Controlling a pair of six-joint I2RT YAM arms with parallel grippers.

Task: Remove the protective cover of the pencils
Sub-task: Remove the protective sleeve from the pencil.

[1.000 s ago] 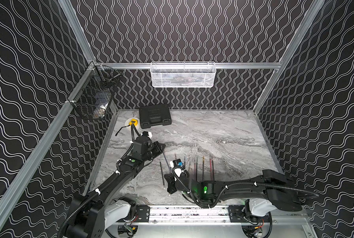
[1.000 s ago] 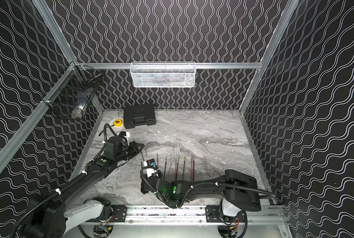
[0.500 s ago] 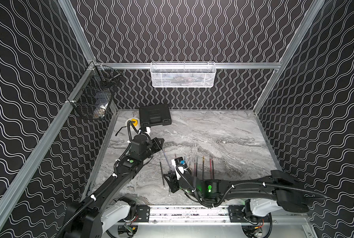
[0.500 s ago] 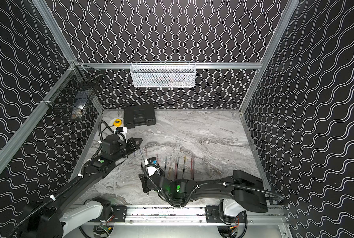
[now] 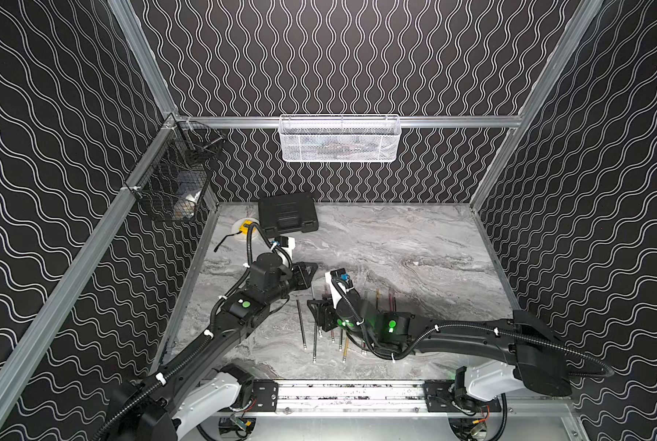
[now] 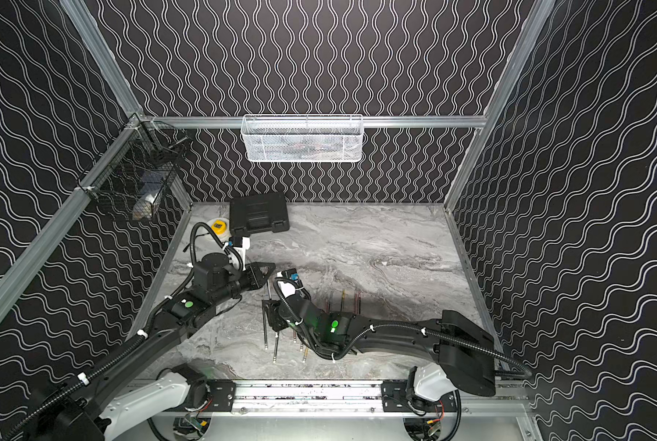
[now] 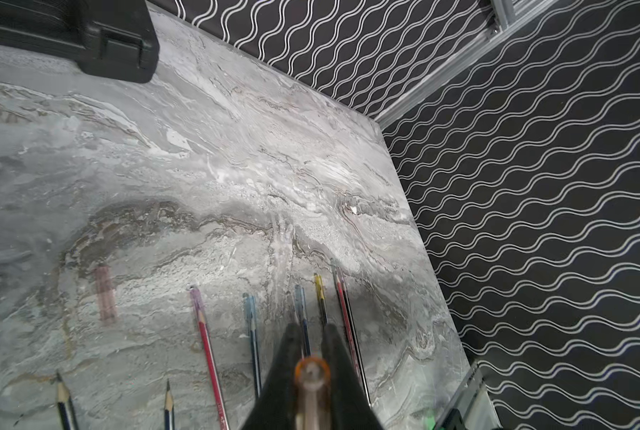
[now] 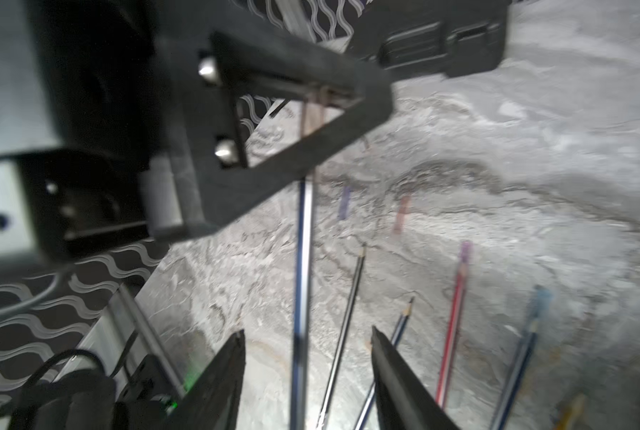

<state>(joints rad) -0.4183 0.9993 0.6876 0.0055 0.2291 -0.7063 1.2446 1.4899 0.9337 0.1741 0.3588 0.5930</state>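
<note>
Between the fingers of my left gripper [image 7: 311, 327], which is shut, sits a clear protective cover [image 7: 312, 372] with an orange rim. In both top views this gripper [image 5: 311, 267] [image 6: 269, 267] hovers left of centre. A blurred dark-blue pencil [image 8: 302, 283] runs from under that gripper down between the jaws of my right gripper [image 8: 307, 331]. Those jaws stand apart and touch nothing. The right gripper [image 5: 313, 304] is just in front of the left one. Several pencils [image 7: 206, 346] lie side by side on the table, some capped, some bare-tipped [image 8: 404, 312].
Loose covers lie on the marble table: a pink one [image 7: 105, 294] and a purple one [image 8: 344, 197]. At the back left are a black case [image 5: 286, 215] and a yellow-white round item [image 5: 244, 229]. A white mesh basket [image 5: 338, 139] and a black wire basket [image 5: 174, 183] hang on the walls.
My right gripper has gone from shut to open, its jaws now around the pencil. The left arm has risen with the cover still held.
</note>
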